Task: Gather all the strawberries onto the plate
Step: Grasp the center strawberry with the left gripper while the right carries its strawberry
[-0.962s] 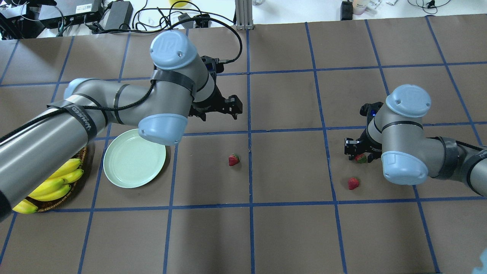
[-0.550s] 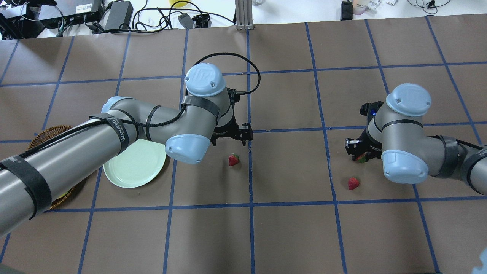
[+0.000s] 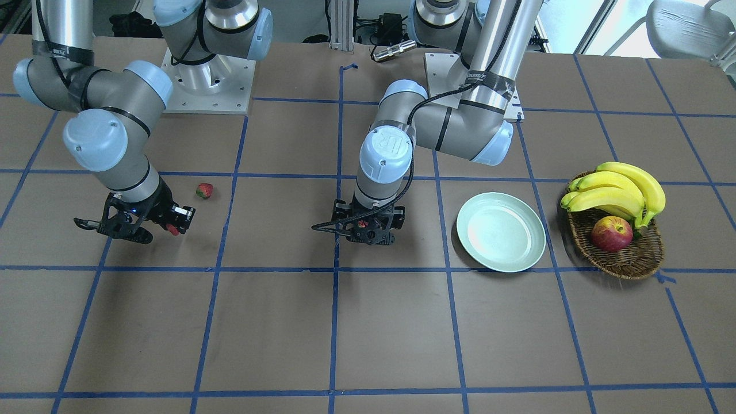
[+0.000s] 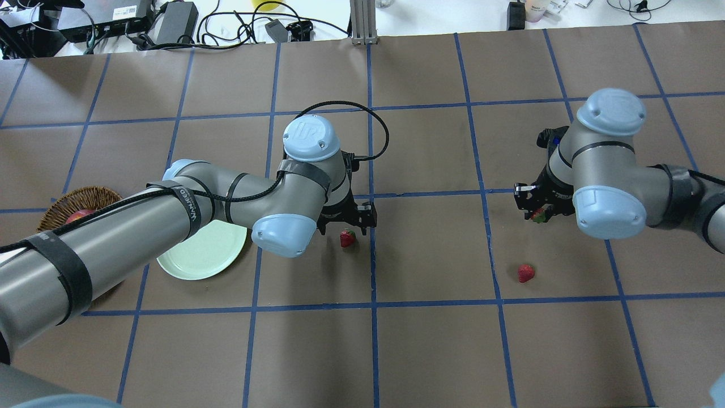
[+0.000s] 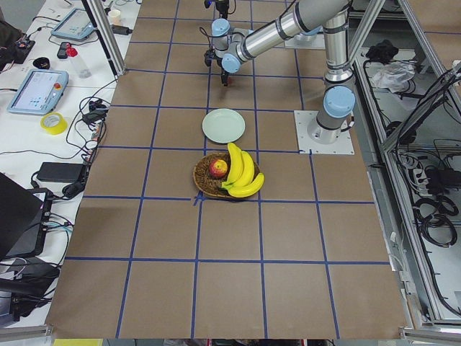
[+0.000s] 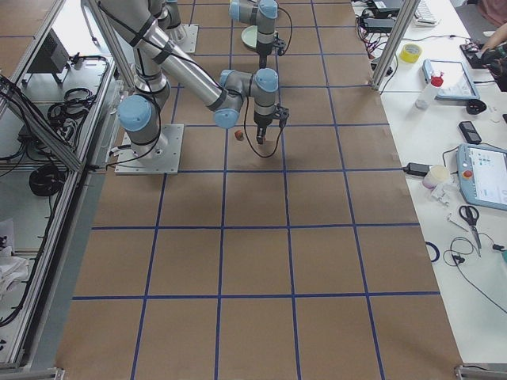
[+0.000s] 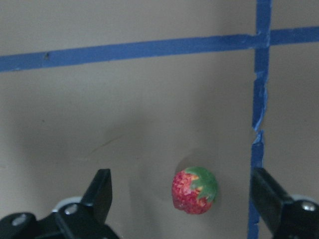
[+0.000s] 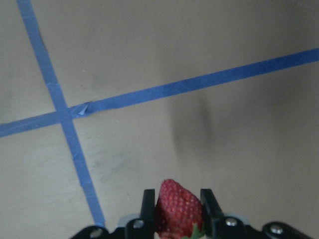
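Strawberry (image 8: 178,205) sits clamped in right gripper (image 4: 537,213) for carrying; left gripper (image 7: 182,186), spread wide, straddles second strawberry (image 7: 194,190), lower centre.

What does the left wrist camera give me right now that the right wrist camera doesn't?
Only the left wrist view: a free strawberry lying on the table, between the wide-open fingers of the left claw and touching neither.

Only the right wrist view: a held strawberry pinched tip-forward between the fingers of the right claw.

Both: the brown table crossed by blue tape lines, and exactly one berry each.
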Robot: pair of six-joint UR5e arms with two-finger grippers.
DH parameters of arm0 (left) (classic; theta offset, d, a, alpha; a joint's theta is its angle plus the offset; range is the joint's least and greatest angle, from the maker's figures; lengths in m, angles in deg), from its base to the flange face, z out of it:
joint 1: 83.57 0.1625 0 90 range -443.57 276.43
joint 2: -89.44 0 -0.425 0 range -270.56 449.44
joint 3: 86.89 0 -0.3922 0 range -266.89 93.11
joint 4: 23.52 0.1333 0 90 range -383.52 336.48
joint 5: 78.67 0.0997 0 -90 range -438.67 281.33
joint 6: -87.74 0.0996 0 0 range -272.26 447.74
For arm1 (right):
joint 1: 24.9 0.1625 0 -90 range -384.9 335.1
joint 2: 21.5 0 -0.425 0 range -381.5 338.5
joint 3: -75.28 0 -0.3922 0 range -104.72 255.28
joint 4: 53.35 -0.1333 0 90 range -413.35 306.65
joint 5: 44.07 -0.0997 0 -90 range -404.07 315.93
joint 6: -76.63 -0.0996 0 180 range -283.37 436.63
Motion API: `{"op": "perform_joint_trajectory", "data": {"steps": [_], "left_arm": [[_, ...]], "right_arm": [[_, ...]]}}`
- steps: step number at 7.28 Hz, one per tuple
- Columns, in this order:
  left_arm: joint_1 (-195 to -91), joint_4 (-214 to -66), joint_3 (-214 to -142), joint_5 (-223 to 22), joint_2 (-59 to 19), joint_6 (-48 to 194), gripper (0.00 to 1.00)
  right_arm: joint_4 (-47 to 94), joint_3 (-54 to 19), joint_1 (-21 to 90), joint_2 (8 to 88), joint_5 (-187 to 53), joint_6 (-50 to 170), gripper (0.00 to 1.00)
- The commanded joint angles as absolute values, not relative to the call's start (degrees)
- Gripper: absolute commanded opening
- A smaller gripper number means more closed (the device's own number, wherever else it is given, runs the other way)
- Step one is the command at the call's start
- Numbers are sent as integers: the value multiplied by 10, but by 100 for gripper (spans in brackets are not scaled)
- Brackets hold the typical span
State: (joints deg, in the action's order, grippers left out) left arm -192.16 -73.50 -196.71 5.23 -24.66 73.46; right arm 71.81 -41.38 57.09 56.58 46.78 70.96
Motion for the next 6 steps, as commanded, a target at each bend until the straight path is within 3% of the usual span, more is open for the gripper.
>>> {"op": "perform_joint_trajectory", "data": {"steps": [1,2,3,4,6], "left_arm": [[-1922,-735,-1982,52,-245,740,68],[-1922,-733,-1982,51,-243,744,50],[-1922,-732,-1982,48,-243,751,22],[-1922,-732,-1982,47,-243,751,3],[-1917,-729,-1981,53,-232,794,0]], "right_arm": [[700,-390,651,565,467,588,29],[705,-383,681,552,466,536,29],[707,-364,707,537,447,496,29],[707,-353,720,529,439,468,29],[715,-342,754,523,383,386,29]]}}
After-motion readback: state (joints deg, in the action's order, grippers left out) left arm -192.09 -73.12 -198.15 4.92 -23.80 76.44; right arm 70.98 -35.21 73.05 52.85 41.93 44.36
